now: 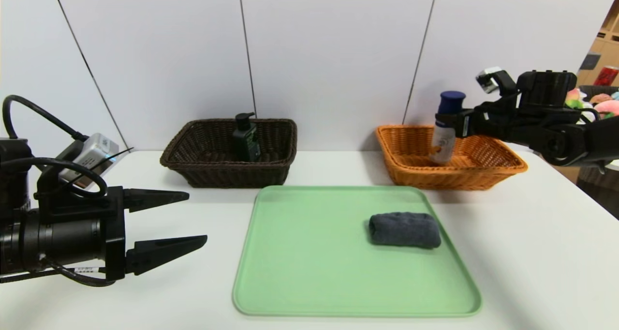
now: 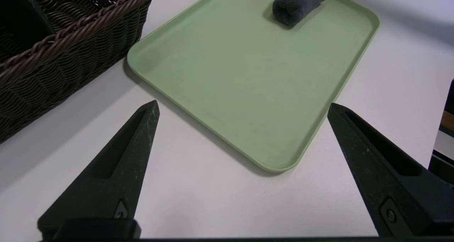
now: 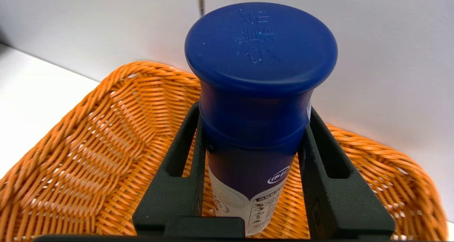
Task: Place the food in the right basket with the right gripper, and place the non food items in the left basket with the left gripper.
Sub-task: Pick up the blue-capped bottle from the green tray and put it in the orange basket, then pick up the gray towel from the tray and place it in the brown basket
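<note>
While being released by right pincer [image 1: 458, 124], yogurt bottle [image 1: 445, 131] inside orange basket [image 1: 503, 168] rim.

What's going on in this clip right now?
The right pincer is opening around a blue-capped drink bottle, releasing it upright in the orange basket. The left pincer hangs open and empty near the table's left side. A dark pump bottle already sits in the brown basket, and a rolled grey cloth lies on the green tray.
</note>
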Robot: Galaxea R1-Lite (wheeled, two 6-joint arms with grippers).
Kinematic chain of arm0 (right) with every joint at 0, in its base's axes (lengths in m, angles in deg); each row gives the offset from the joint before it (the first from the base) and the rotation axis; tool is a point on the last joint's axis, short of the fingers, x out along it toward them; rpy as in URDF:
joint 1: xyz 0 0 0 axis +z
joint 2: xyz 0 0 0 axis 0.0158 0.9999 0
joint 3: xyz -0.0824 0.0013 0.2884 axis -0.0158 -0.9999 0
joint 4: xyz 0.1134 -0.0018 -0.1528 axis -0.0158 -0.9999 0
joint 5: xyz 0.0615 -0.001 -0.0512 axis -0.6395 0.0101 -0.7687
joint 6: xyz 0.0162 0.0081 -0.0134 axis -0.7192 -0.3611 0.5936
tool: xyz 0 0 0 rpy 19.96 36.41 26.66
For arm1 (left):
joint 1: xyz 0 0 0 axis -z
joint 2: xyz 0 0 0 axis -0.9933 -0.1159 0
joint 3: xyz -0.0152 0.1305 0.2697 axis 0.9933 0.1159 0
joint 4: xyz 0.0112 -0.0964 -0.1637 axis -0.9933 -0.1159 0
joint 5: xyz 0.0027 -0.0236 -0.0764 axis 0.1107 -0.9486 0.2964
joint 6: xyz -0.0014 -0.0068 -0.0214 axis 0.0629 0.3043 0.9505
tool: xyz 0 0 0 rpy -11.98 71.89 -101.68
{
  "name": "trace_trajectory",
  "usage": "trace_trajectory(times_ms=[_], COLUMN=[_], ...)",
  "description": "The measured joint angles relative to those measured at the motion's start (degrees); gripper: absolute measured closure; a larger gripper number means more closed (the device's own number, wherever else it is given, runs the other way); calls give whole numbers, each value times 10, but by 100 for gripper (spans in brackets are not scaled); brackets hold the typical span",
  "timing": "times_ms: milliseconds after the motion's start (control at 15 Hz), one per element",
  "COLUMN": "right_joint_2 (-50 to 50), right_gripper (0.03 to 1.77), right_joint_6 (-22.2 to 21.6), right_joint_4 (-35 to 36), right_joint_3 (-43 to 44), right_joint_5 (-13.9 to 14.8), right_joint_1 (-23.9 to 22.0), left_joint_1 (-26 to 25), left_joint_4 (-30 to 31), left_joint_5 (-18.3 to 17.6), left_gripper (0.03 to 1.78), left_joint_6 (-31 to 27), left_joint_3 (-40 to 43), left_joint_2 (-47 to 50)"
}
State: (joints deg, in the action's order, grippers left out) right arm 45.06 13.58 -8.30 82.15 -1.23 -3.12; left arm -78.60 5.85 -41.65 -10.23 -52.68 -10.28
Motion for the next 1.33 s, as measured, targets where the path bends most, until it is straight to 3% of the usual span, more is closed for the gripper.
trace_trajectory(times_ms=[267,533,1000,1333], right_joint_2=[4,-4,-76,-144], right_gripper=[68,44,23,16], right_joint_6=[0,-5,-17,-40], right_joint_4=[1,-3,-89,-119], right_joint_3=[-6,-8,-13,-29], right_joint_5=[0,0,-2,-3], right_joint_1=[-1,-2,-29,-76], left_joint_1=[0,0,0,0], left_joint_4=[0,1,1,1], left_joint_5=[1,1,-1,-4], left_gripper=[12,12,12,12], left_joint_6=[0,0,1,1], left_joint_3=[0,-1,-2,-7], left_joint_2=[-2,0,11,13])
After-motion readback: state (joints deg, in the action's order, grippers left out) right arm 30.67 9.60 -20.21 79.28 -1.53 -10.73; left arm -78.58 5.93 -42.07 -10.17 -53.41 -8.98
